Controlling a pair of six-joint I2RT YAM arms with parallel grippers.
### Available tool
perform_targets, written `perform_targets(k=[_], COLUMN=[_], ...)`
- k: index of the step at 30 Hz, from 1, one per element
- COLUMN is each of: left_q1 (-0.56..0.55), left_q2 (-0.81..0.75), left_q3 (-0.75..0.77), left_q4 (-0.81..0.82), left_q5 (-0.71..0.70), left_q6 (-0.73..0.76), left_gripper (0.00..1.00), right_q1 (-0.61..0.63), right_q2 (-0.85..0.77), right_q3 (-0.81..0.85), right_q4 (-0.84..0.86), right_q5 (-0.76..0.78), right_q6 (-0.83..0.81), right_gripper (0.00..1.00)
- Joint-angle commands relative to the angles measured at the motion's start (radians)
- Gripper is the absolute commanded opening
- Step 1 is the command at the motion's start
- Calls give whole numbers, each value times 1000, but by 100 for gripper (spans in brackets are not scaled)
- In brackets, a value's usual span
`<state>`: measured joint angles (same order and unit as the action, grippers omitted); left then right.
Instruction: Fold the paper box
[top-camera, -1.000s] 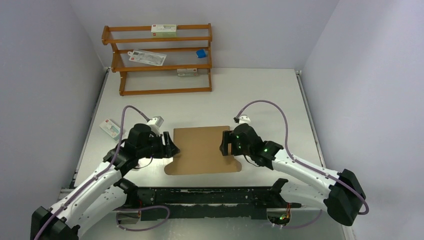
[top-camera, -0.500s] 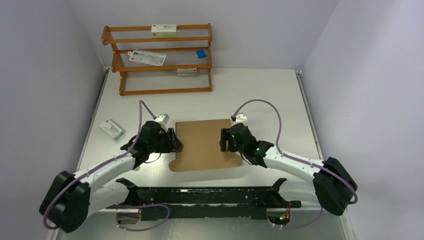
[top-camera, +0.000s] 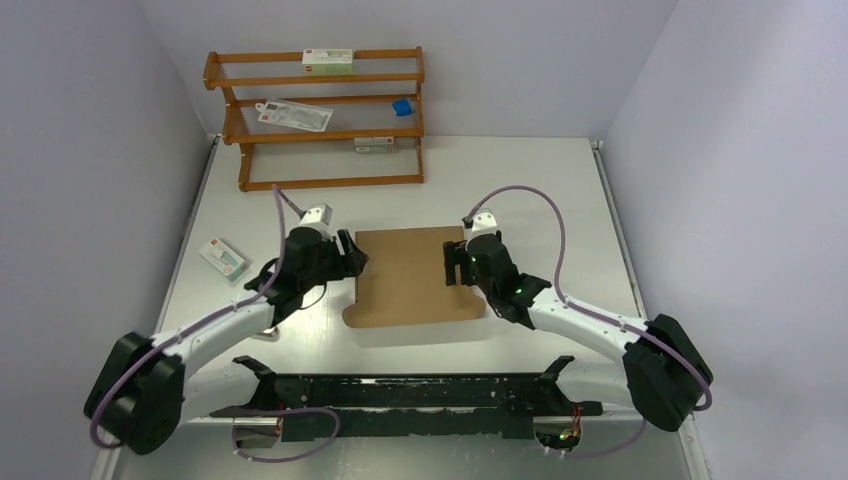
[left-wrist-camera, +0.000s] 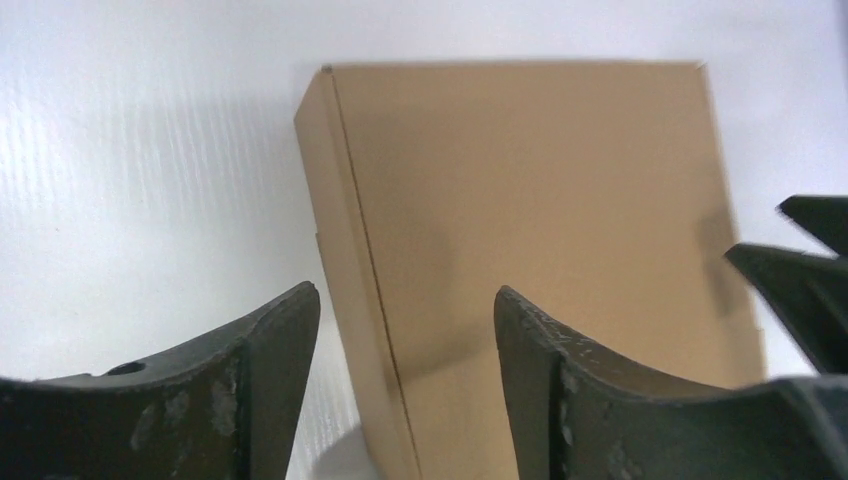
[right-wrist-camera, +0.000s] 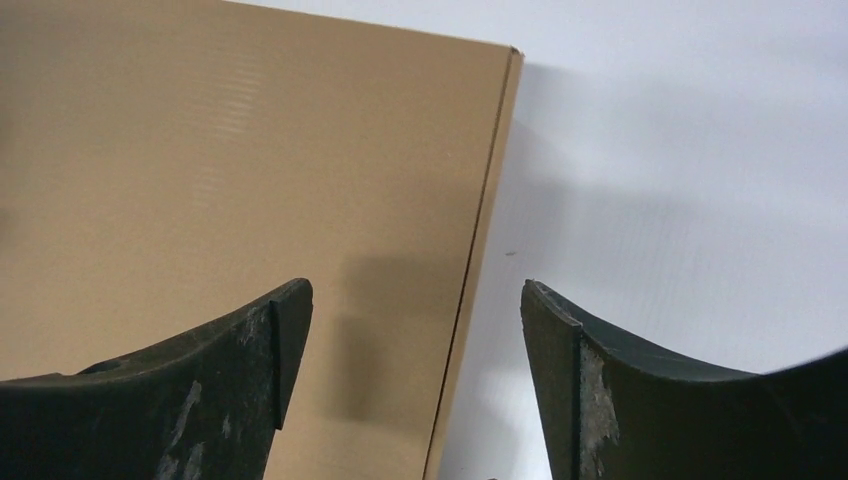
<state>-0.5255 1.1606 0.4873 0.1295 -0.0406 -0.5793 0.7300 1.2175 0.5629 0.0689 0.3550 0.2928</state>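
White counter (top-camera: 520, 190): the paper box (top-camera: 410, 275) sits farther back, lid over but front flap still out; left claw (top-camera: 354, 263) and right claw (top-camera: 451, 268) flank it, released.

Site: robotics lab test cell | Enclosure: plain pale walls (top-camera: 90, 150) on three sides | Surface: white table (top-camera: 520, 190) | Fixtures: two cabled white robot arms (top-camera: 585, 322) on black base rail (top-camera: 420, 392) | Props: wooden rack (top-camera: 315, 181) holding small white cartons (top-camera: 327, 61)

wooden rack (top-camera: 330, 182), small white carton (top-camera: 222, 257)
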Motion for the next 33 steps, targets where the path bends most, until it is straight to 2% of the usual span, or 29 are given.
perform_targets(k=[1, 4, 5, 7, 9, 14, 21, 27, 30, 33], left_q1=[-5, -5, -5, -4, -4, -4, -1, -1, 0, -1], left_q2=[-172, -320, -361, -416, -430, -344, -187, -161, -156, -136], left_q3=[-15, -72, -82, -80, -62, -56, -28, 0, -13, -27], left_q4=[29, 19, 4, -40, -99, -126, -105, -103, -87, -73], left_q5=[-84, -111, -116, -116, -113, -114, -79, -55, -48, -36], left_q6=[-3, -52, -70, -89, -85, -91, -68, -56, -60, -61], left_gripper=[73, 84, 91, 96, 97, 96, 93, 90, 89, 89], right_q1=[-2, -2, -2, 0, 22, 161, 424, 650, 712, 734], right_q2=[-83, -138, -149, -161, -160, -128, -40, 76, 138, 184], right_q3=[6, 0, 3, 13, 23, 34, 105, 144, 169, 183], right_q4=[38, 29, 28, 14, -6, -6, -118, -150, -165, -158], right_q5=[-95, -175, -202, -255, -313, -288, -48, 207, 325, 358], right_q6=[-126, -139, -149, -167, -195, -283, -468, -556, -588, -623], right_gripper=[80, 86, 87, 88, 89, 90, 90, 90, 90, 90])
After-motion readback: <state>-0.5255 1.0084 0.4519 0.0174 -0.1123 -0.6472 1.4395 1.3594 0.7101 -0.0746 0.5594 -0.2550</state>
